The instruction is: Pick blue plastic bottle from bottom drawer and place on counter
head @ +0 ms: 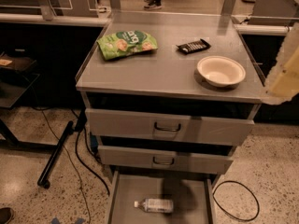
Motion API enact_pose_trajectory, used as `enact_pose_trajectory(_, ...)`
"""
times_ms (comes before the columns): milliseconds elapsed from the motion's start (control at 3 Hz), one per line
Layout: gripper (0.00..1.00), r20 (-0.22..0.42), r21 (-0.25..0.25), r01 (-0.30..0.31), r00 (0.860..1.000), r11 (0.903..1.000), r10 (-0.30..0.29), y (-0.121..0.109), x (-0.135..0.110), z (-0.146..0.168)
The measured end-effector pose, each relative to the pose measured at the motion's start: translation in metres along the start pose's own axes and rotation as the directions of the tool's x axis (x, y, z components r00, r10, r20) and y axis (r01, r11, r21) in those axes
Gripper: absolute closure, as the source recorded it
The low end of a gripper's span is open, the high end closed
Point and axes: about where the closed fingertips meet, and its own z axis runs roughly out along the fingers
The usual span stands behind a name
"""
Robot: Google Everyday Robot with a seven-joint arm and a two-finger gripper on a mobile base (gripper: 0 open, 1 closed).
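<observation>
Camera view, looking down on the cabinet from the front.

The blue plastic bottle (154, 205) is small and clear, with a white cap at its left end and a pale label round the middle. It lies on its side on the flat floor of the bottom drawer (191, 192), left of centre and near the front. The drawer is pulled out; its front edge is cut off by the bottom of the view. Nothing touches the bottle.

The gripper (282, 73) shows as a pale yellowish shape at the far right edge, well above the counter (159, 71) and just past its right rim. Most of it is cut off. Whether it is wide or narrow cannot be told. It holds nothing that can be seen and sits well apart from the bottle.

- On the counter: a green snack bag (127, 44) at back left, a dark wrapped bar (193, 46) at back centre, and a white bowl (221, 71) at right, upright. All three are apart from one another.
- The upper drawer (140, 125) and middle drawer (131, 157) stand slightly out, each with a dark loop handle. The gaps above them are too dark to read.
- A black cable (251, 197) loops on the speckled floor (275, 167) to the right.
</observation>
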Motion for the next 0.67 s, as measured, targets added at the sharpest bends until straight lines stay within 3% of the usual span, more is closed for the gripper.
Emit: enact_pose_trajectory(667, 0.00, 0.000, 0.000, 0.000, 1.000, 1.0000, 0.000, 0.0000, 0.0000, 0.0000)
